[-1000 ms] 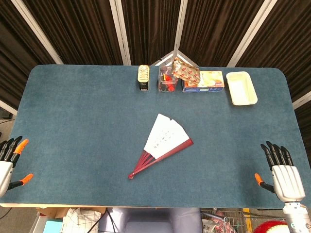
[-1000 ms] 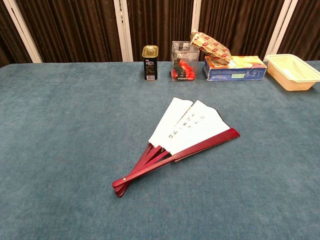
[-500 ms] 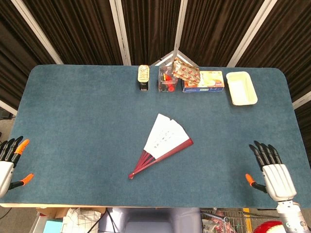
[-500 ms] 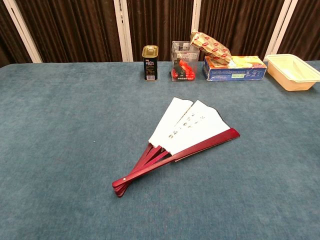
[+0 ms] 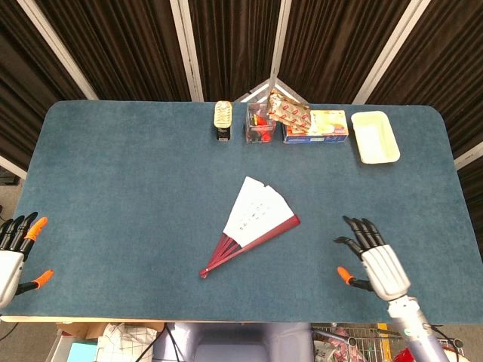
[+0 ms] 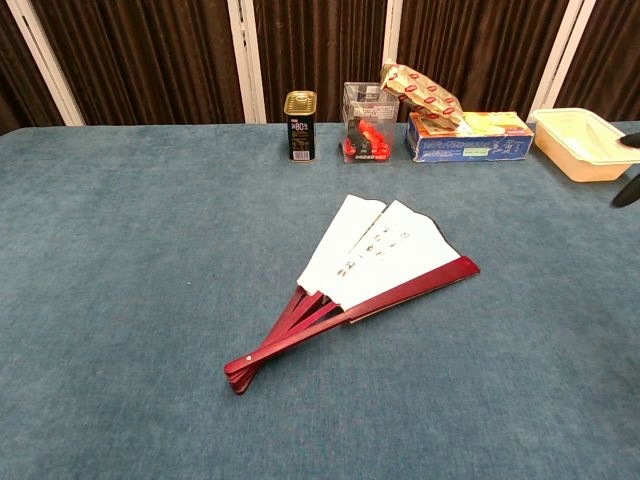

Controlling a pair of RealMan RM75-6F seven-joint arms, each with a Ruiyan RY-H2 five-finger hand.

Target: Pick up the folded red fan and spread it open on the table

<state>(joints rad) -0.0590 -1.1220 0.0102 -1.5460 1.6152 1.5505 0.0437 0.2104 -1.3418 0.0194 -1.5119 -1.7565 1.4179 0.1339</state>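
Note:
The red fan (image 5: 253,225) (image 6: 360,275) lies partly spread in the middle of the table, white paper leaf toward the back, red ribs meeting at a pivot near the front left. My right hand (image 5: 373,259) hovers to the fan's right above the front part of the table, fingers apart and holding nothing; its dark fingertips (image 6: 628,188) just enter the chest view at the right edge. At the front left corner, my left hand (image 5: 15,253) stays over the table's left edge, fingers spread and empty.
Along the back edge stand a small tin can (image 5: 222,121) (image 6: 301,125), a clear box with red items (image 5: 260,124), a snack bag on a tissue box (image 5: 313,123) and a cream tray (image 5: 375,136) (image 6: 584,143).
My right hand has moved left from the table's front right corner toward the fan. The fan and my left hand have stayed put.

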